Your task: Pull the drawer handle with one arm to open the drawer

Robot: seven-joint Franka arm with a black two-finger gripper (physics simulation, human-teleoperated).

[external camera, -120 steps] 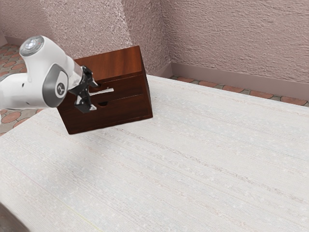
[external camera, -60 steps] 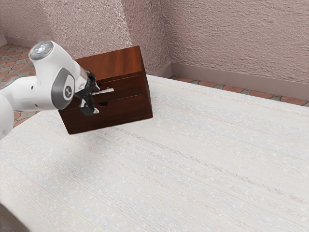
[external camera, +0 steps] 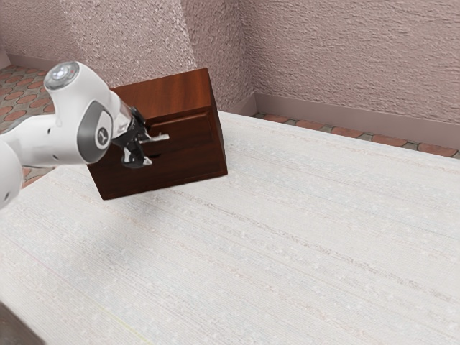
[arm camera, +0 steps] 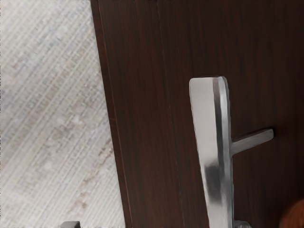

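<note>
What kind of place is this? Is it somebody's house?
Probably a plain indoor room, computer-drawn: rough pink walls, a reddish tiled floor, and a pale table holding a dark wooden drawer box.

Count: one wooden drawer box (external camera: 172, 93). One silver handle (external camera: 159, 136), sitting between the fingers (external camera: 136, 157), of which two. One white arm (external camera: 72, 122). One bench (external camera: 287, 237).

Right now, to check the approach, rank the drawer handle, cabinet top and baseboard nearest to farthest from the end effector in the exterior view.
1. Drawer handle, at the end effector.
2. Cabinet top, above and behind it.
3. Baseboard, far toward the exterior view's right.
</note>
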